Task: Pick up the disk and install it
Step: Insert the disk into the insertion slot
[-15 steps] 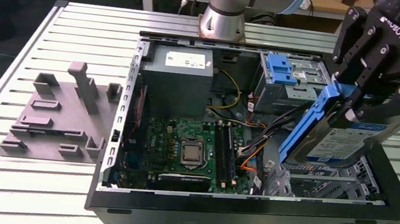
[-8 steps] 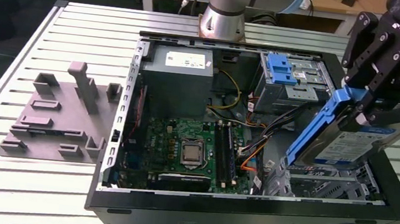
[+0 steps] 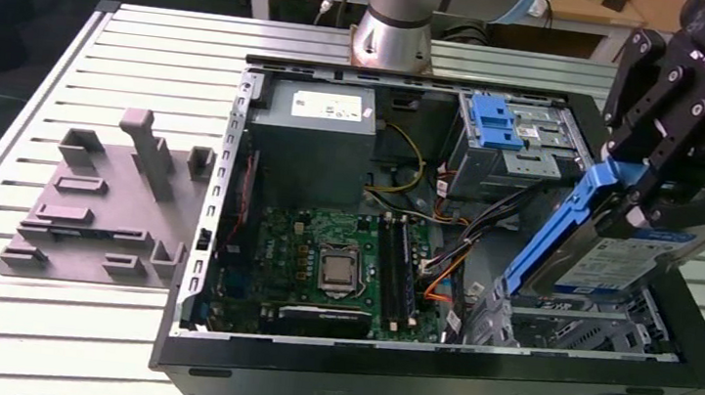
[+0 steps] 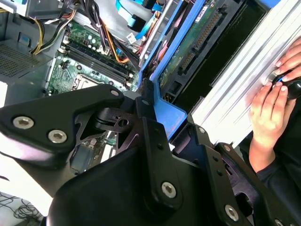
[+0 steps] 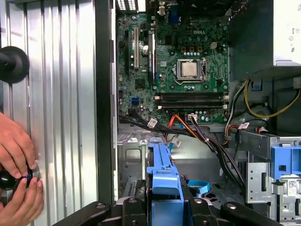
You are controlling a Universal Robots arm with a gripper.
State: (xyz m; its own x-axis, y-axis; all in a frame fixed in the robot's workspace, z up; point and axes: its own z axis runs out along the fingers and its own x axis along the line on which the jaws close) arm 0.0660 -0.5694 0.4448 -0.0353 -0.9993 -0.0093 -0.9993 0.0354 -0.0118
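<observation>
My gripper [image 3: 647, 204] is shut on the disk [image 3: 602, 258], a silver drive with a blue-and-white label and a blue frame. In the exterior view it hangs tilted, long edge sloping down, over the metal drive cage [image 3: 575, 324] in the near right corner of the open computer case [image 3: 438, 383]. The second wrist view shows the disk's [image 4: 188, 44] green circuit-board underside, with black fingers [image 4: 146, 110] against its blue frame. In the first wrist view the blue frame edge of the disk [image 5: 162, 179] juts out from the gripper [image 5: 162, 209] toward the case interior.
Inside the case lie the motherboard [image 3: 333, 264], a grey power supply box [image 3: 313, 130], a blue latch [image 3: 498, 124] and loose cables [image 3: 444, 266]. A grey fixture [image 3: 103, 201] sits on the slatted table at the exterior view's left. A person's hands [image 5: 16, 155] rest beside the case.
</observation>
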